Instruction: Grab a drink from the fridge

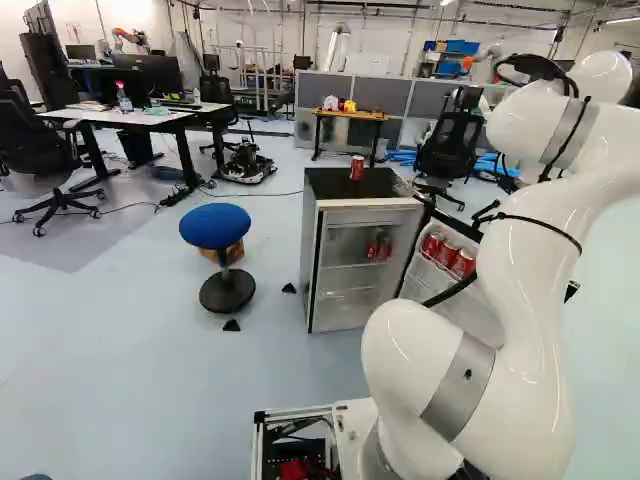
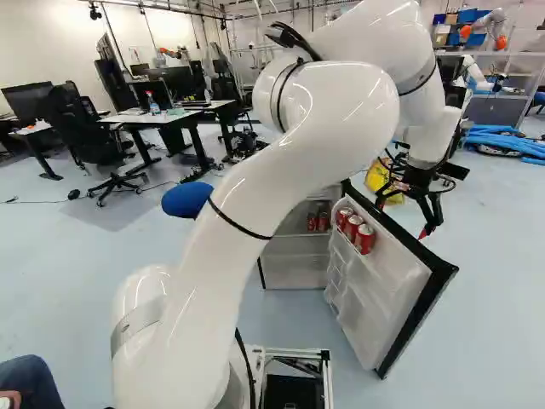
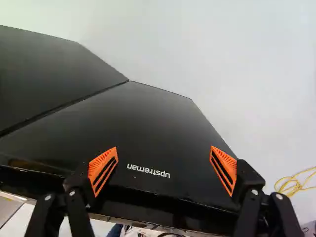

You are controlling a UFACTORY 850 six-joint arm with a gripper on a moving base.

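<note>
Hanging outside the glossy black fridge door (image 3: 148, 123), the gripper (image 2: 403, 219) has its ribbed orange pads (image 3: 102, 169) spread wide; smooth pale floor (image 3: 247, 64) stretches beyond the door's straight edge.

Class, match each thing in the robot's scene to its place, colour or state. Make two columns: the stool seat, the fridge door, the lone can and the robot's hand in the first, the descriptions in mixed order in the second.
Column one
1. Stool seat
2. Fridge door
3. Lone can
4. Hand

Column two
A. Standing on top of the fridge
B. Orange-padded fingers spread apart, gripping nothing
C. Blue
D. Swung open, with red cans in its rack

Right pairs: 1-C, 2-D, 3-A, 4-B
</note>
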